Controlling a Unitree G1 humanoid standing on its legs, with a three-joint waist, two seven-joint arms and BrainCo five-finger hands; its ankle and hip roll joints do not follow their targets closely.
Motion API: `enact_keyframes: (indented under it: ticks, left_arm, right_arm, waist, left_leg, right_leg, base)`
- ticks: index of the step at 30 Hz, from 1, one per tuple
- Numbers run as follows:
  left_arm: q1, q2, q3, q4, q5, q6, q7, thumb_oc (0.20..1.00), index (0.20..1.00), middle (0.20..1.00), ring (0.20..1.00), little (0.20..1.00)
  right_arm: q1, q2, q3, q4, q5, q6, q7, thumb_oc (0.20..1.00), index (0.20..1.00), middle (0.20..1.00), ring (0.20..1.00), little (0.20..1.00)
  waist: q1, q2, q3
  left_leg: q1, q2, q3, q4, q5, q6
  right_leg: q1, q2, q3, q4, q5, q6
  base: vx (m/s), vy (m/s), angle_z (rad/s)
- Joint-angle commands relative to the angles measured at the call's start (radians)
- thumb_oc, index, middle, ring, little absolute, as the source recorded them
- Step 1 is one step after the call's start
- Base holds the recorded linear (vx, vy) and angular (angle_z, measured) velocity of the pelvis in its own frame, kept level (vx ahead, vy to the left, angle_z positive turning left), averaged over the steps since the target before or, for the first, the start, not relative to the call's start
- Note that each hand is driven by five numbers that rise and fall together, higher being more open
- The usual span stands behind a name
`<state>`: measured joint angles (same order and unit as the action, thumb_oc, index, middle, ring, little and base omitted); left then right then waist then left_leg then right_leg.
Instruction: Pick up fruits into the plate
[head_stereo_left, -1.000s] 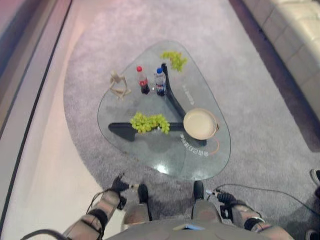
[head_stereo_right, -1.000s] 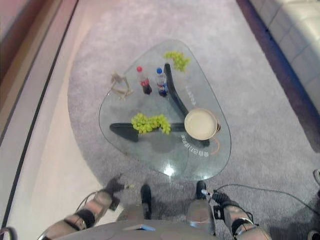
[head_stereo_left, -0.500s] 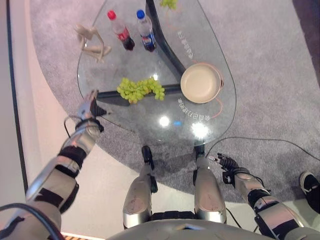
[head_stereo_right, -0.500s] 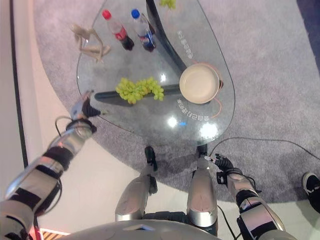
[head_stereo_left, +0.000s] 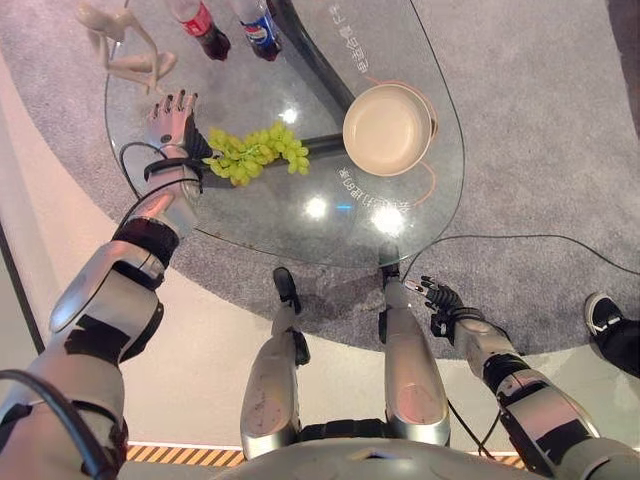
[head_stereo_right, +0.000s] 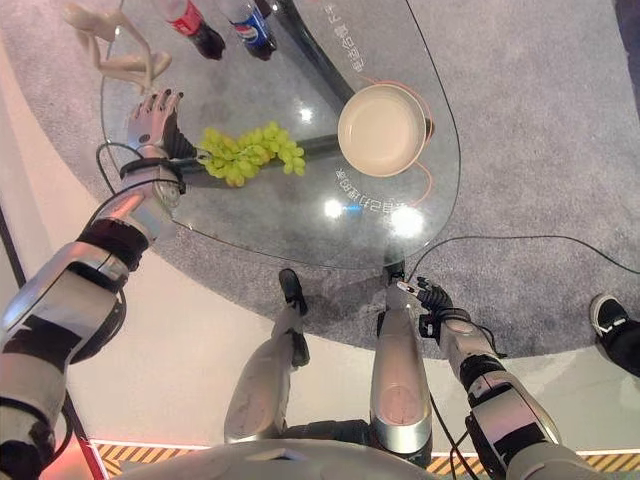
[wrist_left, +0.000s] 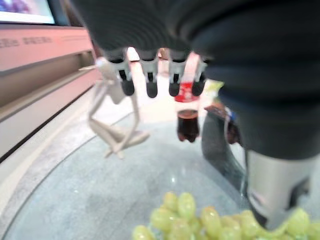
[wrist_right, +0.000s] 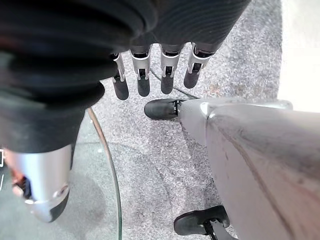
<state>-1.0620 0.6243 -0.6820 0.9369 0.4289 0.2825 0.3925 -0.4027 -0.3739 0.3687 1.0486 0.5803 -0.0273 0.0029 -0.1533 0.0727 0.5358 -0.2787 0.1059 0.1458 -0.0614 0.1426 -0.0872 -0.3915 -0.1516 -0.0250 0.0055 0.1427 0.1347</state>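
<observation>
While the left hand (head_stereo_left: 170, 125) hovers open beside the grapes (head_stereo_left: 254, 155), nothing is in the plate (head_stereo_left: 387, 130) yet.

On the glass desk (head_stereo_left: 300, 230) the empty plate sits well to the right of the bunch, probably waiting to receive it; fingers straight to the left of the bunch suggest a reach, not a grasp. Two bottles (head_stereo_left: 203, 22) and a wooden figure (head_stereo_left: 122, 45) are cut off at the far edge. The right hand (head_stereo_right: 432, 298) hangs low, fingers relaxed and holding nothing.

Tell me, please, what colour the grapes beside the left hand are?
The grapes are light green, clearest in the left eye view.
</observation>
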Motion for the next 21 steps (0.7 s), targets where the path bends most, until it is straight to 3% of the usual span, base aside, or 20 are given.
enact_keyframes:
  ticks: [1, 21]
  left_arm:
    - [-0.076, 0.049, -0.007, 0.094, 0.061, 0.025, -0.005, 1.000, 1.000, 1.000, 1.000, 1.000]
    - [-0.137, -0.058, -0.114, 0.286, 0.050, 0.081, -0.105, 1.000, 1.000, 1.000, 1.000, 1.000]
  right_arm:
    - [0.013, 0.031, 0.018, -0.019, 0.048, -0.015, -0.013, 1.000, 1.000, 1.000, 1.000, 1.000]
    - [0.001, 0.037, 0.033, -0.150, 0.179, -0.042, -0.026, 1.000, 1.000, 1.000, 1.000, 1.000]
  waist:
    - [0.007, -0.067, -0.016]
    - [-0.051, -0.110, -0.016]
  left_leg:
    - [-0.097, -0.066, -0.019, 0.113, -0.099, 0.038]
    - [-0.294, -0.066, -0.001, 0.215, -0.104, 0.032]
  right_leg:
    - [-0.122, 0.096, 0.023, 0.151, -0.073, -0.056]
    - [-0.310, 0.144, 0.058, 0.217, -0.069, -0.066]
  base:
    - [-0.01, -0.033, -0.10]
    - [0.00, -0.007, -0.05]
